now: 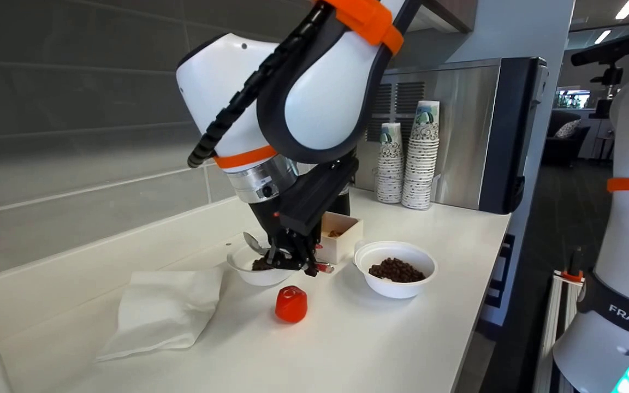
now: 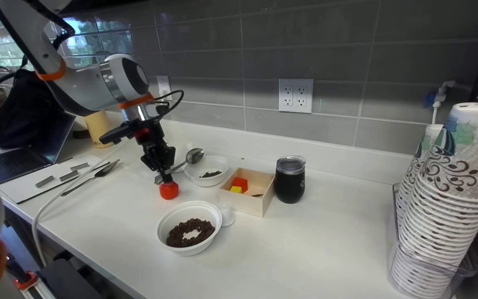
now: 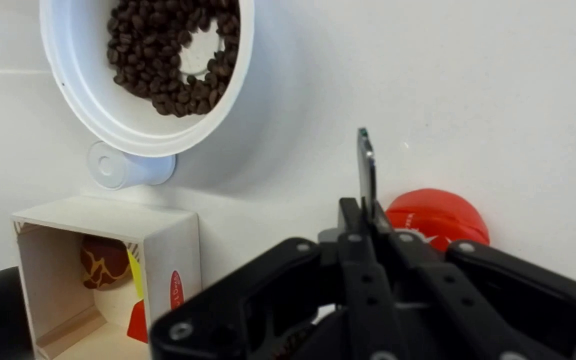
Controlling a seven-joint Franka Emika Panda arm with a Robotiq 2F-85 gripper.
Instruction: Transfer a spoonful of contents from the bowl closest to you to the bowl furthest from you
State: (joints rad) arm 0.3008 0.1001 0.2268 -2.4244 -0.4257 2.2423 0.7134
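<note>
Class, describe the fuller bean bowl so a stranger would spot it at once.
Find the white counter along the grey tiled wall. On it, the fuller bowl, round and white, stands farther from that wall than the other bowl. It alone holds a broad ring of dark beans around a bare patch.

Paper cups (image 1: pixel 421 158) stand in two tall stacks beside a steel machine (image 1: pixel 459 131) on a white counter (image 1: pixel 374 349).
A wooden box (image 2: pixel 239 201) holds a red block (image 2: pixel 240 184) and a yellow block (image 2: pixel 235 189), with a black tumbler (image 2: pixel 290 182) upright just beside it and a small white cup (image 3: pixel 140 169) upside down nearby; a round red object (image 1: pixel 291 304) and a creased white sheet (image 1: pixel 167 311) lie on the same surface. In an exterior view, a fork (image 2: pixel 103 171), an open laptop (image 2: pixel 15 164), a black bag (image 2: pixel 15 112) and a tan canister (image 2: pixel 98 128) share the far end, while a white outlet (image 2: pixel 296 96) is set in the gray wall (image 2: pixel 326 58).
</note>
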